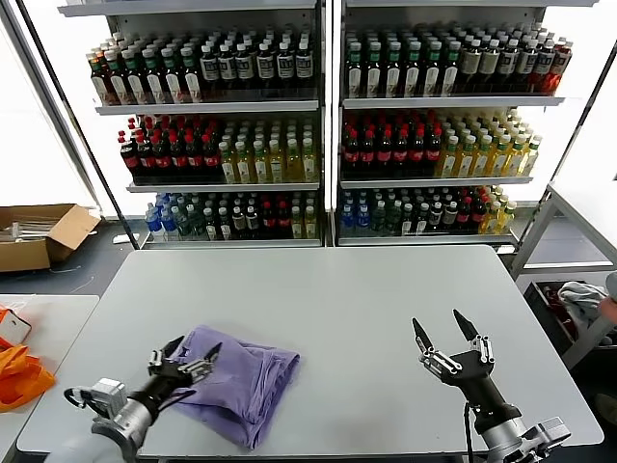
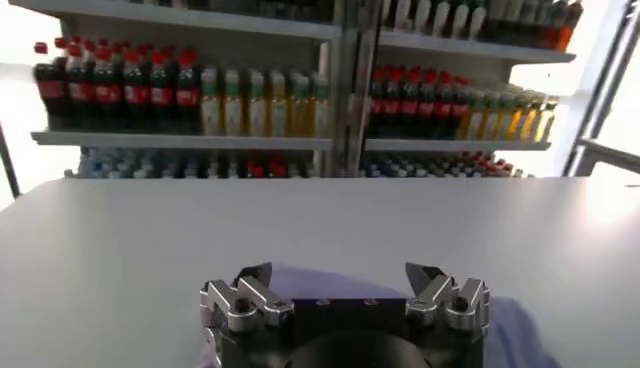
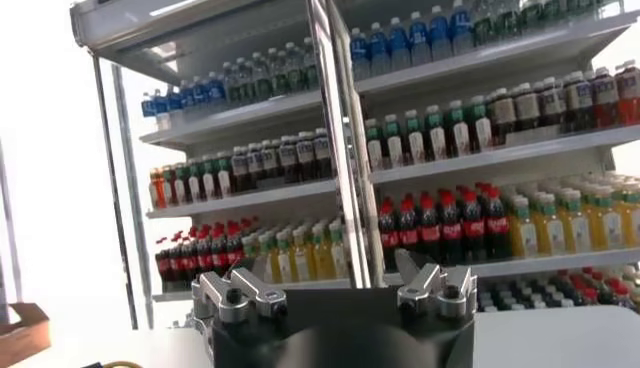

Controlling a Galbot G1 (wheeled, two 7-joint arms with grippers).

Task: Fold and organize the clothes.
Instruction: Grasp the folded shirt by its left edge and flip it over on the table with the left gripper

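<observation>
The lavender T-shirt (image 1: 241, 378) lies bunched and roughly folded on the grey table (image 1: 328, 299), near the front left. No print or label shows. My left gripper (image 1: 191, 354) is open, its fingers at the shirt's left edge, low over the cloth. In the left wrist view the left gripper (image 2: 343, 278) has its jaws spread wide, with the T-shirt (image 2: 330, 285) showing between and beyond them. My right gripper (image 1: 443, 331) is open and empty, raised above the table's front right, well apart from the shirt. In the right wrist view the right gripper (image 3: 335, 285) points at the shelves.
Drink shelves (image 1: 328, 116) full of bottles stand behind the table. Orange fabric (image 1: 17, 371) lies on a side table at the left. A cardboard box (image 1: 39, 236) sits on the floor at far left. A whitish cloth heap (image 1: 581, 297) lies at the right.
</observation>
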